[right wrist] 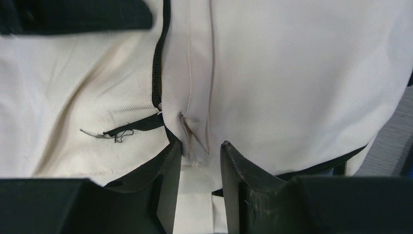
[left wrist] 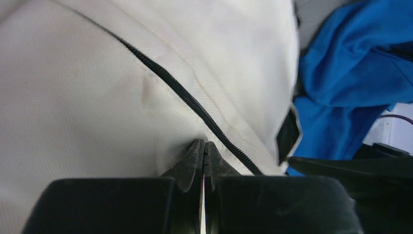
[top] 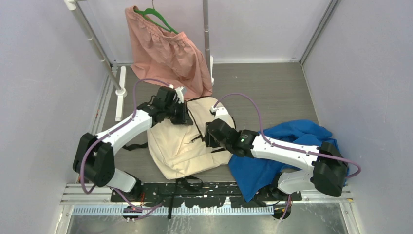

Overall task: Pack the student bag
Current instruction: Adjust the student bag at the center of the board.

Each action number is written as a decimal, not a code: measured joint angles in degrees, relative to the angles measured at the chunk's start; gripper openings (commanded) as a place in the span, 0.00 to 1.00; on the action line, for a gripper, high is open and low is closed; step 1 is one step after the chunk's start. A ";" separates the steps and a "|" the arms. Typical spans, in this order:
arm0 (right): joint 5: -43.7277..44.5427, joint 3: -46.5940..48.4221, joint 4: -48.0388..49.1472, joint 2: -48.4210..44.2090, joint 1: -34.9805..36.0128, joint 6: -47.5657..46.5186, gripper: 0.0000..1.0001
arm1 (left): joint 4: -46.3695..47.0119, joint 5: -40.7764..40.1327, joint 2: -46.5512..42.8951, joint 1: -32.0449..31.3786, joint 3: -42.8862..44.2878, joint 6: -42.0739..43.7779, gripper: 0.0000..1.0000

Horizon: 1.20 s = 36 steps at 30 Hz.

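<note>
Slippage is what I would watch for from here. The student bag (top: 187, 146) lies flat on the bench (top: 277, 92) between my two arms. Its far end is just in front of the pink garment (top: 165, 53) and its right edge meets the blue cloth (top: 287, 146).

The left jaws are pressed together, tips down on the cream fabric just beside a black zipper (left wrist: 195, 105). I cannot tell whether they have nipped any cloth or a pull. The right jaws stand narrowly parted, straddling a raised fold (right wrist: 197, 131) of the bag and not yet clamped on it.

I judge the bag is not yet opened, so the risks lie in the grip:
- The weave looks smooth and thin, so a shallow pinch could slide out as soon as I tug.
- If only one side holds, the whole bag may drag across the bench instead of parting at the zip.
- The right arm reaches over the blue cloth and could pull it along.

The top view gives me the layout, but both wrists cover the contact points. Only the wrist cameras show how the jaws stand. The right wrist alone shows a frayed thread (right wrist: 104, 134) by a black tab, a spot where hard pulling might tear stitching. The left wrist alone shows how the zipper runs diagonally away from the tips.
</note>
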 measured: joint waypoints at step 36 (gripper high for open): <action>-2.32 26.77 -8.92 27.47 -8.20 -5.70 0.09 | -2.10 -4.94 -9.99 4.35 -8.72 -4.96 0.00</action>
